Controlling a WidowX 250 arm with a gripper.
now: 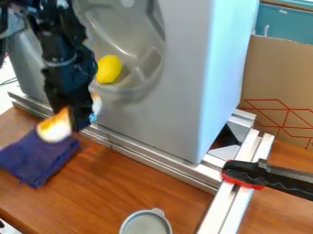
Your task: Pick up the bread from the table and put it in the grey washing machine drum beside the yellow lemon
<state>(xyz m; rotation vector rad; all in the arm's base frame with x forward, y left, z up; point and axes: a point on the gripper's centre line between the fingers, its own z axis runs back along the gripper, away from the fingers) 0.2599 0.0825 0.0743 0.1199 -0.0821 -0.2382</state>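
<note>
The black gripper [78, 116] hangs down at the left, in front of the grey appliance-like unit. Right against its left side is a white and orange object [55, 128], blurred and tilted, over the upper edge of a dark blue cloth [40, 157]. Whether the object is gripped or only touched cannot be made out. The cloth lies rumpled on the wooden table at the left. Up and to the right of the gripper, a yellow lemon-like object [109, 69] sits in the unit's round hollow.
The grey unit [183, 91] stands on metal rails [147, 157]. A black and red clamp [245, 174] crosses the rails at the right. A round grey lid or dish [145, 223] lies at the front edge, and a cardboard panel [275, 73] stands at the back right.
</note>
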